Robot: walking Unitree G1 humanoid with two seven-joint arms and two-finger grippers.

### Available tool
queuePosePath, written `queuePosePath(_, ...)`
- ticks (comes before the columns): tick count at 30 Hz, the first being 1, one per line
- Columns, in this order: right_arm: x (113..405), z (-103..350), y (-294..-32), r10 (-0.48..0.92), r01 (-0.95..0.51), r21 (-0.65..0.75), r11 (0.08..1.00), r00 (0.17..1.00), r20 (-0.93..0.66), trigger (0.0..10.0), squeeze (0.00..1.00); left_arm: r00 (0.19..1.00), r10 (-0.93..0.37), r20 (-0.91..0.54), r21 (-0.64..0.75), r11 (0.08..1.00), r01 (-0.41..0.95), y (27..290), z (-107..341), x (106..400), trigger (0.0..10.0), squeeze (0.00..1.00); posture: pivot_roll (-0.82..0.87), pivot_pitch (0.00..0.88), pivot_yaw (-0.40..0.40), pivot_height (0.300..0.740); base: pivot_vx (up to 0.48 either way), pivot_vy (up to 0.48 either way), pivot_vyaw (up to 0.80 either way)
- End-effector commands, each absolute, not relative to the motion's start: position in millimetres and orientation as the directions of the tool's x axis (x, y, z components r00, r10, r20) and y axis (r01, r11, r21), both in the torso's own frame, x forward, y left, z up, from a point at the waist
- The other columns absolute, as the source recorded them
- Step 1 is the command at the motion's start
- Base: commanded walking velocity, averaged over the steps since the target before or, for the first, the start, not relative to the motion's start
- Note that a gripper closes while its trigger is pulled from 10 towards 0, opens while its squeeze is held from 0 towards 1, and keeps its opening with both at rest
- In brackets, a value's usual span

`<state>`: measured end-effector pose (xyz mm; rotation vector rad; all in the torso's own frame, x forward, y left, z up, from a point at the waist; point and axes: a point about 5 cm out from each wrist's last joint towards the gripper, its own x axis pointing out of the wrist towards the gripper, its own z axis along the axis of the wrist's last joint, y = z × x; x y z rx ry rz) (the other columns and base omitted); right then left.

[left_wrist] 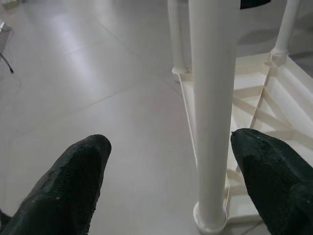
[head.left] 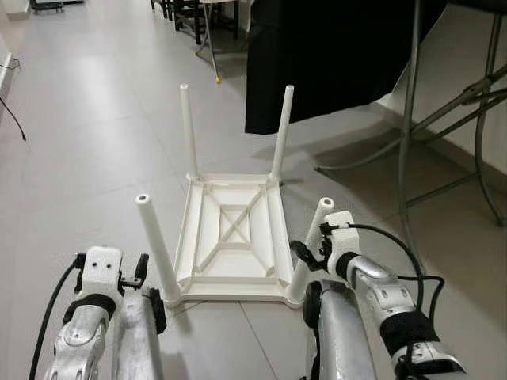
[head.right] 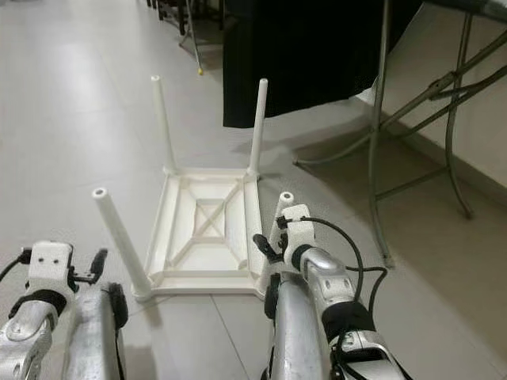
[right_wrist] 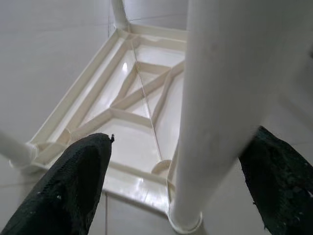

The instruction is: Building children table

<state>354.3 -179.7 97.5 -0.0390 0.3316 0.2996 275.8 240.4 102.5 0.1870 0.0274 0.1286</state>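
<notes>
So the kids' table (head.left: 234, 237) is lying upside down on the tiled floor (head.left: 95, 142), top face down, with all four white legs poking up from its corners. The two far legs look straight. The near-left leg (head.left: 156, 247) leans outward a bit, so I'd guess it isn't fully seated in its socket.

Both arms are reaching for the near edge. The left claw (left_wrist: 166, 181) has its fingers spread apart with the near-left leg still ahead of them, not touching as far as I can tell. The right claw (right_wrist: 176, 186) is also spread wide, straddling the near-right leg (right_wrist: 215, 98), with daylight on the left side only.

What could go wrong: if either claw closes off-centre or high up the leg, it'll lever the leg sideways instead of pushing it home, and the light plastic table could skid on the smooth tiles or tip. The leaning leg is the likelier one to pop out.

The head views give you the lean and the overall layout. The wrist views are what actually show the finger gaps and the sockets at the base of each near leg, plus the cross-bracing under the top.
</notes>
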Motion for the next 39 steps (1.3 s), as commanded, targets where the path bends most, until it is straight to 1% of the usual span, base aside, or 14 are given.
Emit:
queuePosePath(1,358,101,-179,0.262,-0.27,0.016,0.963,0.915,-0.307,10.0,0.0,0.993,0.116,-0.016,0.209,0.972,-0.11,242,103,278,10.0,0.0,0.06,0.195,-0.049,0.32,0.0,0.0,0.0)
queuePosePath(4,366,112,-185,0.208,-0.209,0.025,0.978,0.936,-0.283,10.0,0.0,0.996,0.082,0.033,0.211,0.974,-0.087,238,121,293,10.0,0.0,0.06,0.214,-0.053,0.32,0.0,0.0,0.0)
queuePosePath(8,368,114,-189,0.199,-0.194,0.047,0.98,0.94,-0.279,10.0,0.0,0.997,0.058,0.052,0.207,0.976,-0.068,233,130,299,10.0,0.0,0.06,0.221,-0.054,0.32,0.0,0.0,0.0)
queuePosePath(9,369,115,-194,0.176,-0.168,0.052,0.984,0.943,-0.281,10.0,0.0,0.998,0.034,0.057,0.202,0.978,-0.045,229,134,304,10.0,0.0,0.06,0.229,-0.055,0.32,0.0,0.0,0.0)
queuePosePath(18,370,113,-198,0.154,-0.134,0.087,0.987,0.946,-0.284,10.0,0.0,0.999,-0.003,0.042,0.185,0.983,-0.005,219,133,309,10.0,0.0,0.06,0.228,-0.056,0.32,0.0,0.0,0.0)
queuePosePath(20,371,115,-198,0.171,-0.14,0.133,0.981,0.948,-0.267,10.0,0.0,0.999,-0.015,0.041,0.174,0.985,0.008,214,136,314,10.0,0.0,0.06,0.225,-0.058,0.32,0.0,0.0,0.0)
queuePosePath(23,372,117,-198,0.186,-0.15,0.158,0.976,0.95,-0.252,10.0,0.0,0.999,-0.02,0.044,0.169,0.986,0.012,212,138,316,10.0,0.0,0.06,0.224,-0.058,0.32,0.0,0.0,0.0)
queuePosePath(25,372,120,-195,0.226,-0.188,0.178,0.966,0.946,-0.232,10.0,0.0,0.999,-0.022,0.039,0.146,0.989,0.017,208,140,320,10.0,0.0,0.06,0.22,-0.059,0.32,0.0,0.0,0.0)
queuePosePath(34,373,119,-191,0.276,-0.234,0.193,0.953,0.933,-0.232,10.0,0.0,1.0,-0.026,0.004,0.123,0.992,0.025,204,139,328,10.0,0.0,0.06,0.218,-0.061,0.32,0.0,0.0,0.0)
queuePosePath(36,373,120,-187,0.32,-0.281,0.188,0.941,0.919,-0.231,10.0,0.0,1.0,-0.025,0.003,0.124,0.992,0.025,200,143,334,10.0,0.0,0.06,0.219,-0.063,0.32,0.0,0.0,0.0)
queuePosePath(39,372,120,-187,0.319,-0.281,0.182,0.942,0.918,-0.237,10.0,0.0,1.0,-0.018,0.003,0.123,0.992,0.017,200,143,335,10.0,0.0,0.06,0.22,-0.066,0.32,0.0,0.0,0.0)
